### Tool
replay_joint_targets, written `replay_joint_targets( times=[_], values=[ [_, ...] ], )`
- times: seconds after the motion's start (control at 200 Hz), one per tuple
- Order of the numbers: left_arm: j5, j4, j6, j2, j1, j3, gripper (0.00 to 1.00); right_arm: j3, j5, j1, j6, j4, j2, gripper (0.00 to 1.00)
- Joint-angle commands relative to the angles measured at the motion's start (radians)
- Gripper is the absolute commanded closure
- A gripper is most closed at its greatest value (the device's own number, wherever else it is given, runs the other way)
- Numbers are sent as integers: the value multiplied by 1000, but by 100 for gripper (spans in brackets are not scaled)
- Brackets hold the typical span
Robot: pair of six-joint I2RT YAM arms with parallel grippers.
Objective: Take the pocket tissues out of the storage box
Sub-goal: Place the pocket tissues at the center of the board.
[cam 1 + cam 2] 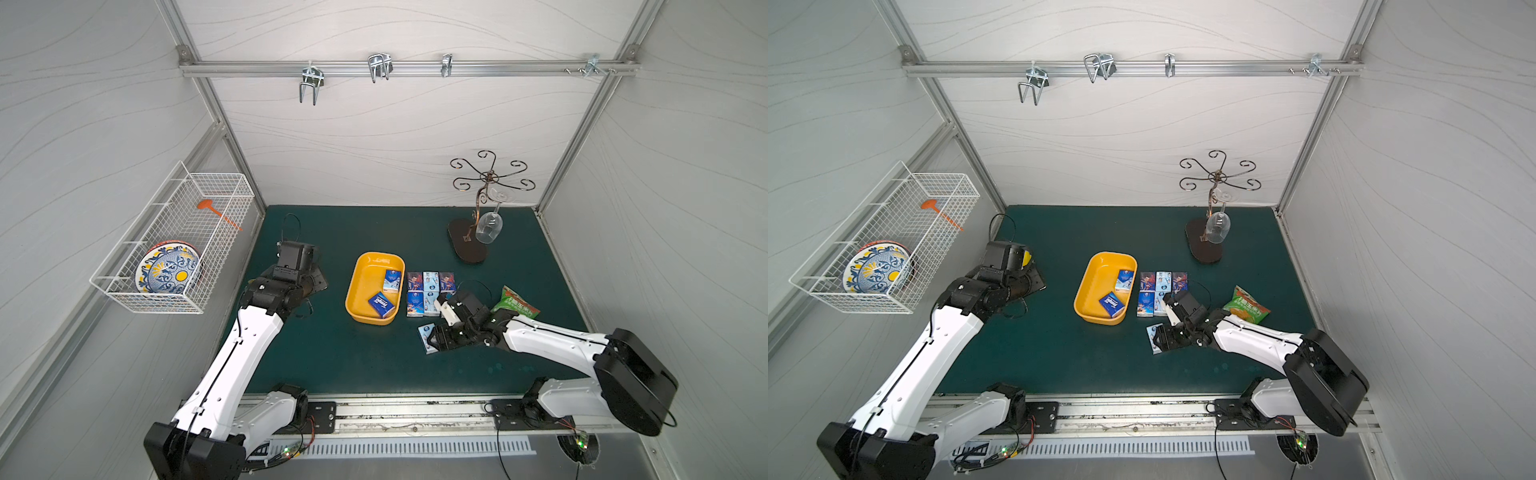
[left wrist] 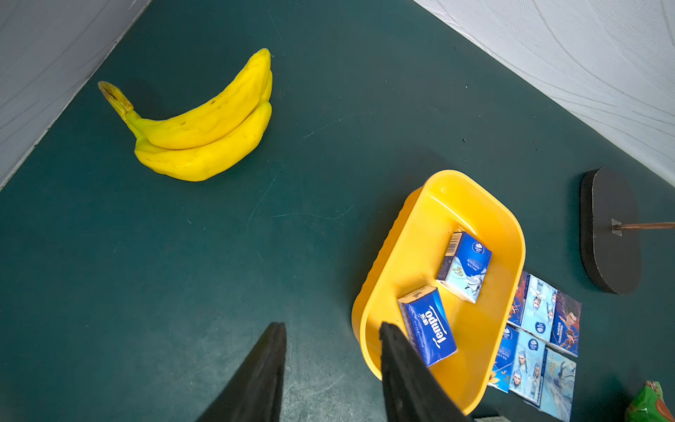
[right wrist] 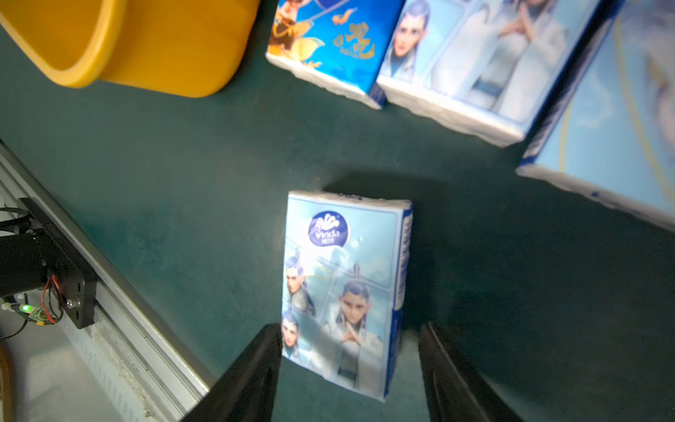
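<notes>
The yellow-orange storage box (image 1: 353, 286) (image 2: 475, 204) stands mid-table with two pocket tissues in it: a dark blue one (image 1: 381, 304) (image 2: 427, 325) and a light blue one (image 1: 392, 281) (image 2: 464, 266). Several more packets (image 1: 430, 286) lie in rows on the mat beside the box. One light blue packet (image 3: 343, 277) (image 1: 424, 332) lies flat on the mat in front of them. My right gripper (image 3: 349, 329) (image 1: 432, 341) is open around its end, one finger touching, the other apart. My left gripper (image 2: 332, 325) (image 1: 316, 283) hovers left of the box, open and empty.
A banana bunch (image 2: 201, 124) lies near the left wall, mostly hidden under the left arm in both top views. A green snack bag (image 1: 515, 305) sits by the right arm. A glass stand (image 1: 467, 245) is at the back right. A wire basket (image 1: 174, 249) hangs on the left wall.
</notes>
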Motion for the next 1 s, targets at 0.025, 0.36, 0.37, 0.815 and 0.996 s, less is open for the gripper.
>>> replay_joint_targets(
  times=[0.025,0.36,0.37,0.815,0.996],
  values=[
    [-4,35,-6,4,5,36,54,27,-13,-13,-12,8,27,35],
    [-5,33,-3,-1,6,32,54,-8,-19,-15,46,70,102,46],
    [-5,33,-3,-1,6,31,54,-10,-19,-15,51,71,101,46],
    [-5,29,-5,-17,6,28,54,-74,124,88,317,180,90,59],
    [-7,24,-5,-20,6,32,54,-82,195,121,449,248,118,58]
  ],
)
